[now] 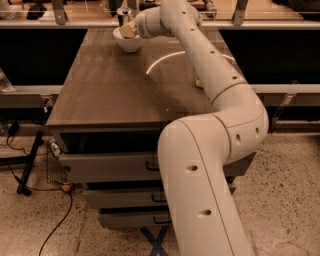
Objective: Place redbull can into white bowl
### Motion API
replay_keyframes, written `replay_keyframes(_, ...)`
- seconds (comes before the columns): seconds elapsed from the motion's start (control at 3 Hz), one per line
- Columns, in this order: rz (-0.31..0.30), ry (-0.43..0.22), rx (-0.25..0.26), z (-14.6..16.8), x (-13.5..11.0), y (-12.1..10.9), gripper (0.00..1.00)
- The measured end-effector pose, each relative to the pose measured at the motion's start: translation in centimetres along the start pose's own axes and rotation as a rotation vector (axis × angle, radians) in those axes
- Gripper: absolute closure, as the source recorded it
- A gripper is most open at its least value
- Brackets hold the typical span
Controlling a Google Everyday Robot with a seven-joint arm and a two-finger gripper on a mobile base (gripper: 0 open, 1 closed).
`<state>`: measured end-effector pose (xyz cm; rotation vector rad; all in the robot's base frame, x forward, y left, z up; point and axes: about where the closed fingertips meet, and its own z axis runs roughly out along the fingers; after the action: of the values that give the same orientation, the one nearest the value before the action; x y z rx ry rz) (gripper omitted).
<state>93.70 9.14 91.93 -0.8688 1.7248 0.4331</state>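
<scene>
The white bowl [128, 44] stands at the far left part of the brown table top [115, 95]. My gripper [128, 30] is at the end of the long white arm, right over the bowl, with its tan fingers [130, 31] down at the bowl's rim. It is opening to let go of the redbull can [122, 15], which stands upright; its silver top shows above the fingers and its lower part is hidden behind them and the bowl.
A small yellowish object [198, 83] lies on the table's right side, partly hidden by the arm. Grey drawers [110, 165] sit under the table. Black cables [30, 165] lie on the floor at left. A railing [60, 22] runs behind the table.
</scene>
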Motion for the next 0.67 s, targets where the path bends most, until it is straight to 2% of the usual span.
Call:
replay_keyframes(0.33,0.020,0.029,-0.049,0.92,1.24,1.20,0.31)
replay_keyframes(0.67,0.026,0.021,-0.082,0.79,1.10,1.68,0.07)
